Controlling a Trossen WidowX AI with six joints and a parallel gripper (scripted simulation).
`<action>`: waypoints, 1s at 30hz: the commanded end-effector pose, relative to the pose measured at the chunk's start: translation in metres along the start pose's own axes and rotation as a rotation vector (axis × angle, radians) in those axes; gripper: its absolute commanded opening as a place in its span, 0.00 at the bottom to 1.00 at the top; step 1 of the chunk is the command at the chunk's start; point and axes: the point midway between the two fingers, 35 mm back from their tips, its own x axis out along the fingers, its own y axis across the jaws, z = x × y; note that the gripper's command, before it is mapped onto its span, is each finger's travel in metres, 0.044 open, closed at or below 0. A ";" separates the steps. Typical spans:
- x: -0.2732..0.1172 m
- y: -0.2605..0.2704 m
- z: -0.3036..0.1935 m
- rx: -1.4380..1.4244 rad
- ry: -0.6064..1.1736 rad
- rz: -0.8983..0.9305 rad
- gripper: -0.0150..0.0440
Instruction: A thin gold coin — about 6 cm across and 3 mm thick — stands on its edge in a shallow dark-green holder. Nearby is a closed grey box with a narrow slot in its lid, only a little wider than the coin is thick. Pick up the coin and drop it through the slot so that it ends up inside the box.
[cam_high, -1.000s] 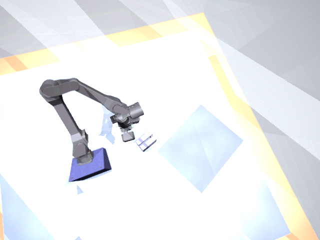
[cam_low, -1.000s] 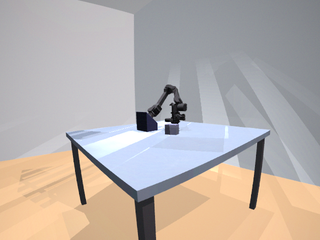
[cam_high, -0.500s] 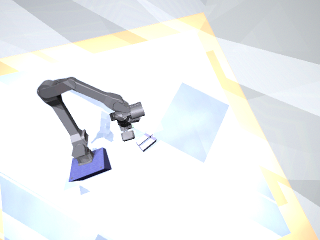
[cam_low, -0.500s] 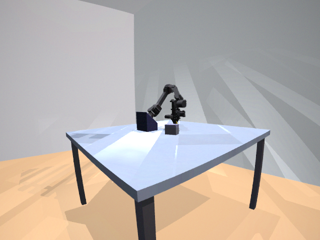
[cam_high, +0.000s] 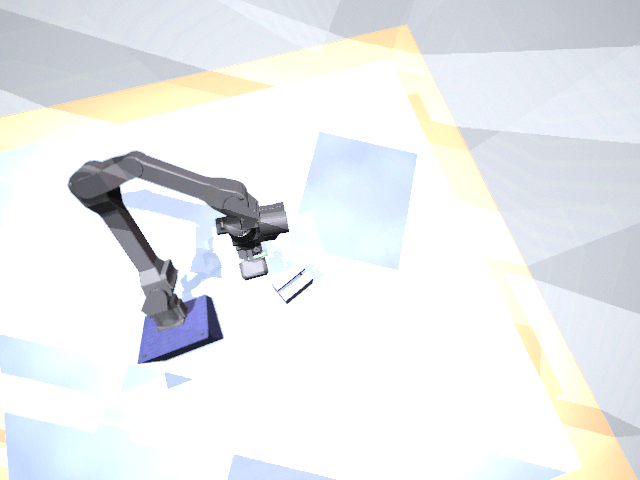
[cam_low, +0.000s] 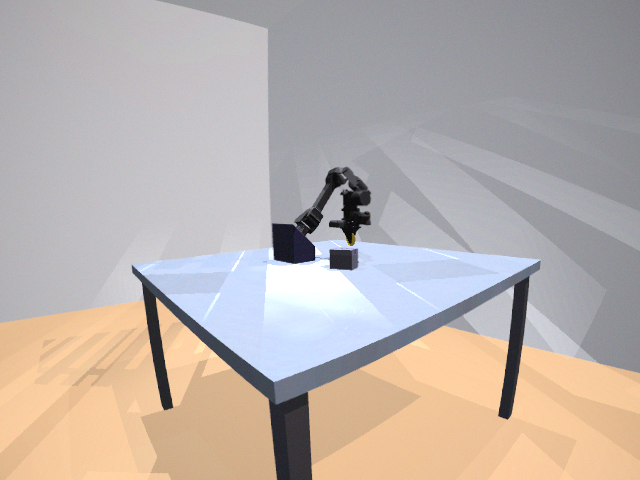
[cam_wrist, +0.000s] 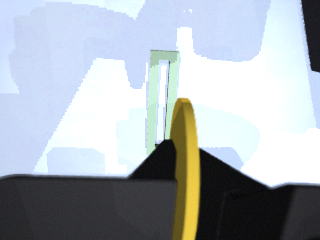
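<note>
The gold coin (cam_low: 351, 239) (cam_wrist: 184, 130) is upright, edge-on to the wrist camera, between the black fingers. My gripper (cam_low: 351, 236) (cam_wrist: 186, 167) is shut on it and holds it above the table. The holder (cam_wrist: 154, 90) looks pale green in the wrist view, with its long groove empty, above and slightly left of the coin. In the top view only bits of the holder show beside the gripper; the coin cannot be made out there. The closed grey box (cam_high: 296, 287) (cam_low: 341, 259) stands near the gripper, to its lower right in the top view, with a dark narrow slot in its lid.
The arm's dark-blue base block (cam_high: 180, 330) (cam_low: 293, 243) stands left of the box in the top and exterior views. The table (cam_low: 320, 330) carries bright light patches and shadows; its far edges lie well away from the box.
</note>
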 end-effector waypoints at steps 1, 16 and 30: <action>-0.012 0.000 0.000 -0.008 -0.003 -0.004 0.25; -0.028 0.005 -0.005 -0.194 -0.003 -0.001 0.25; -0.028 0.009 -0.008 -0.414 -0.002 -0.001 0.25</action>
